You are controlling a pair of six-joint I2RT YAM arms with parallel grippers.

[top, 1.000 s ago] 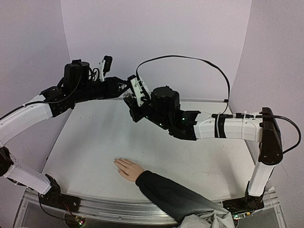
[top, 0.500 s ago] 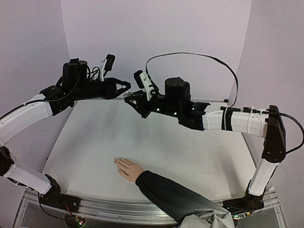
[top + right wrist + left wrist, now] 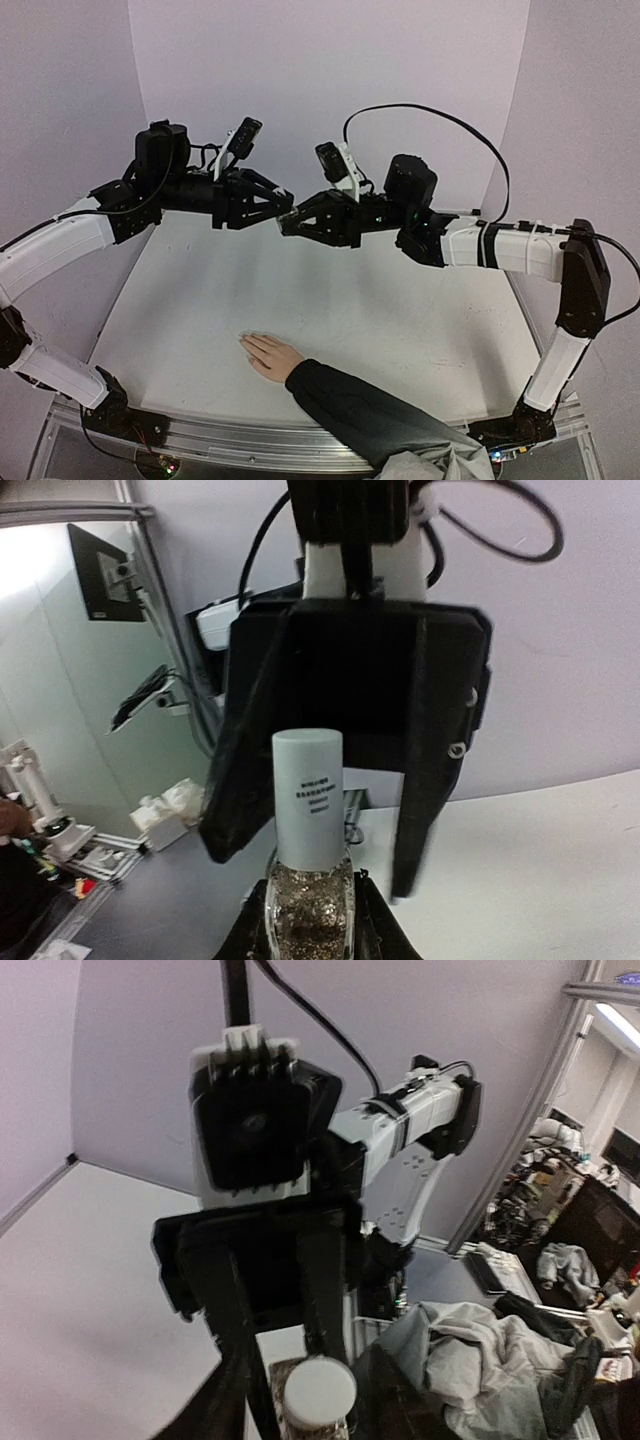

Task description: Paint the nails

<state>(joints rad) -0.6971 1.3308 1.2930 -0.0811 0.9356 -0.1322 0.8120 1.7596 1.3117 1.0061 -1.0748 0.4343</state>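
A light-skinned hand (image 3: 270, 355) with a dark sleeve (image 3: 360, 410) lies flat on the white table near the front; its nails are too small to make out. My right gripper (image 3: 287, 226) (image 3: 308, 905) is shut on a small glass bottle of glitter polish (image 3: 308, 895) with a pale blue-grey cap (image 3: 308, 805), held high over the back of the table. My left gripper (image 3: 283, 203) (image 3: 315, 1410) faces it tip to tip, open, its fingers (image 3: 425, 780) on either side of the cap (image 3: 320, 1392) without touching it.
The white table (image 3: 200, 300) is walled by lilac panels at the back and sides. A black cable (image 3: 430, 115) loops above the right arm. The person's grey clothing (image 3: 430, 465) lies at the front edge.
The right arm has drawn back to the right with the bottle, its gripper now about level. The left gripper has moved a little right and tipped slightly down, so both now meet tip to tip. The hand has not moved.
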